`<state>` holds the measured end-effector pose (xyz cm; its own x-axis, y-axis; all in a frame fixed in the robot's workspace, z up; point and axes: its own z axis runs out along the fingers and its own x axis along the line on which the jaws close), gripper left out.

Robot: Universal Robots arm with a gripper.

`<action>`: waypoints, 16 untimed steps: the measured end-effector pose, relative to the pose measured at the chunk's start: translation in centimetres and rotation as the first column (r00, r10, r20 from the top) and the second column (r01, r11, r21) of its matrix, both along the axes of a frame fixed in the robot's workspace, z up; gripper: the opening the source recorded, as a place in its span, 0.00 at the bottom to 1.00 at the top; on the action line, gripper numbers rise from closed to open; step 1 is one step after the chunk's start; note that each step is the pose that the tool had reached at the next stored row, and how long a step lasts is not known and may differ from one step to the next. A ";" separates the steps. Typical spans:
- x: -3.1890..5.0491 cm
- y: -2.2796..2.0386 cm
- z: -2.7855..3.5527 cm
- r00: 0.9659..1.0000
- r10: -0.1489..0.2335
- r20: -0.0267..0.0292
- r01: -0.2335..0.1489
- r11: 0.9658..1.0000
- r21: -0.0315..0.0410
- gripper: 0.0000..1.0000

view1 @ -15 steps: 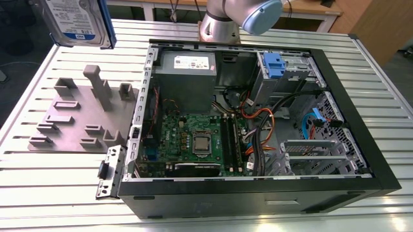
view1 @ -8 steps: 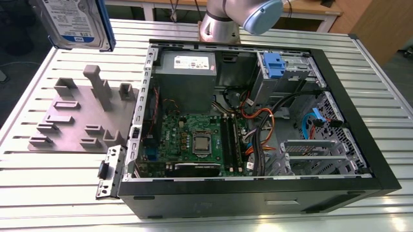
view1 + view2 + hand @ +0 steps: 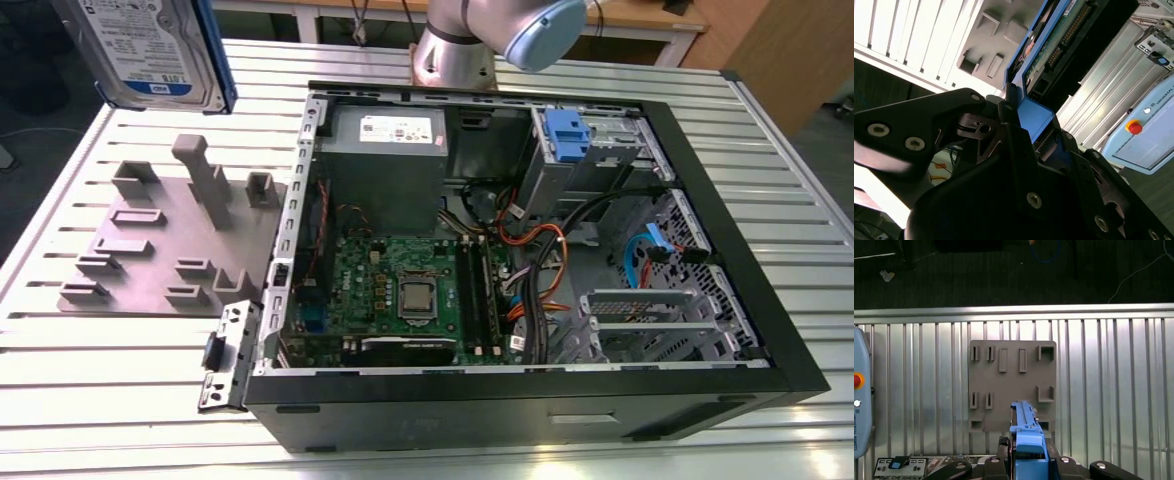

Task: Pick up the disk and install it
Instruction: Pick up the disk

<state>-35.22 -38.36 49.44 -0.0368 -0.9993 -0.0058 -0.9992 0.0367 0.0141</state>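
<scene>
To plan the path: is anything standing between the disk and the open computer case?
Nothing visible does. The gripper holds the disk in the air, over the grey fixture, to the exterior view's left of the case.

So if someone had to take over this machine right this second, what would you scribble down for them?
The gripper: jaws shut on the disk, by its blue frame.
The disk: held in the air above the grey holder plate on the slatted table, to the exterior view's left of the open computer case.
Done: the disk is picked up, clear of the plate.
Left: installing; the disk is not yet in the case.
</scene>
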 end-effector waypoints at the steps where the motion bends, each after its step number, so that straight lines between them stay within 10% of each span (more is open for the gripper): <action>1: 0.07 0.00 0.00 1.000 0.000 0.000 0.000 1.000 0.000 0.36; 16: 1.02 0.00 0.00 1.000 0.000 0.000 0.000 1.000 0.000 0.36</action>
<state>-34.20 -38.36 49.44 -0.0368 -0.9993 -0.0057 -0.9992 0.0367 0.0141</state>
